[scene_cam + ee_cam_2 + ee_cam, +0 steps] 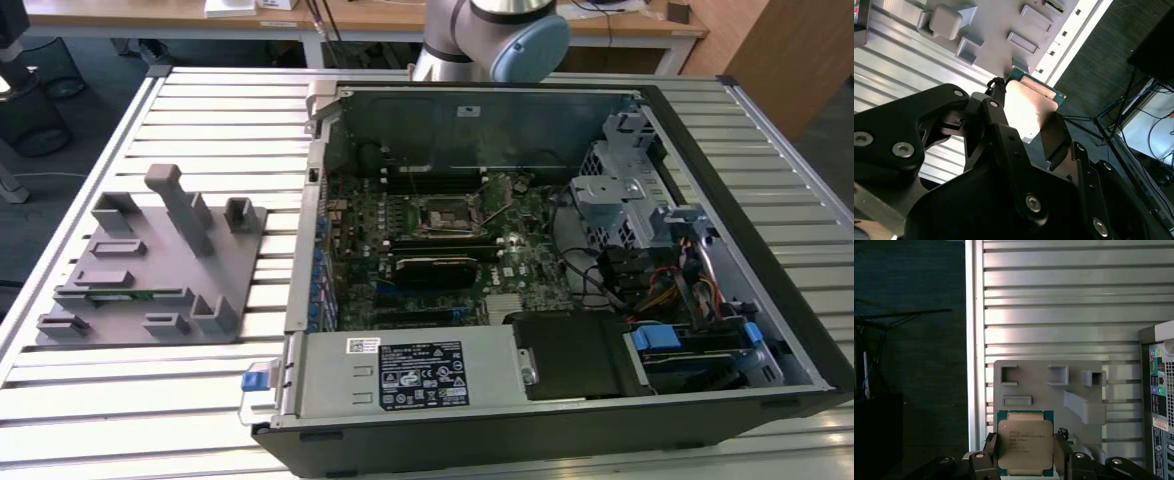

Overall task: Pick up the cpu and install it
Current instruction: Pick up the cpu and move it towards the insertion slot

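Observation:
The cpu (1025, 444), a flat square chip with a pale metal top plate and a green rim, sits between the two black fingers of my gripper (1025, 456), which is shut on its opposite edges. In the second wrist view the cpu (1029, 105) glints between the same fingers of the gripper (1029, 127). It hangs over the grey holder tray (1049, 390), well clear of its pockets. The black-framed motherboard socket (441, 212) lies inside the open computer case (787, 330).
The grey holder tray (147, 260) rests on the slatted metal table (227, 110) at the exterior view's left of the case. The arm's base (487, 40) stands behind the case. The table edge (970, 340) drops to dark floor. Drive cages and cables (641, 230) crowd the case.

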Tool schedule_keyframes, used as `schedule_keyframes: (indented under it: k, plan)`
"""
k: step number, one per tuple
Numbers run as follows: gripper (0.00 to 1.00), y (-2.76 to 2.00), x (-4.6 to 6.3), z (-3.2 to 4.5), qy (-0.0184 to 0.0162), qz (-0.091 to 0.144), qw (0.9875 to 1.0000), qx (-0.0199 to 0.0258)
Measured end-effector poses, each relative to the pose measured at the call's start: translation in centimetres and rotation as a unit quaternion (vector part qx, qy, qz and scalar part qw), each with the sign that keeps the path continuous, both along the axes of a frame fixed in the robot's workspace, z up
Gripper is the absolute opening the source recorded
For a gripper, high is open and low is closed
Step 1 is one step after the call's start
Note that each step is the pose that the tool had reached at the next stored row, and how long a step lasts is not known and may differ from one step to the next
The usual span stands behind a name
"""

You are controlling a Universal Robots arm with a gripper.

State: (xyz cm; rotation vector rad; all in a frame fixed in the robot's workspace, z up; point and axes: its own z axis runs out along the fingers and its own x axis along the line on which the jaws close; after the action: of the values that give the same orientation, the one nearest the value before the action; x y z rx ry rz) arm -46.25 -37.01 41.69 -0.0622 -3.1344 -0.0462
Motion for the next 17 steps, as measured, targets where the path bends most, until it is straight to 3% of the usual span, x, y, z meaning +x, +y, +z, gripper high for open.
schedule_keyframes:
  k: [17]
  plan:
    - [0.53, 0.00, 2.3, 0.00, 0.0000, 0.000, 1.0000, 0.0000]
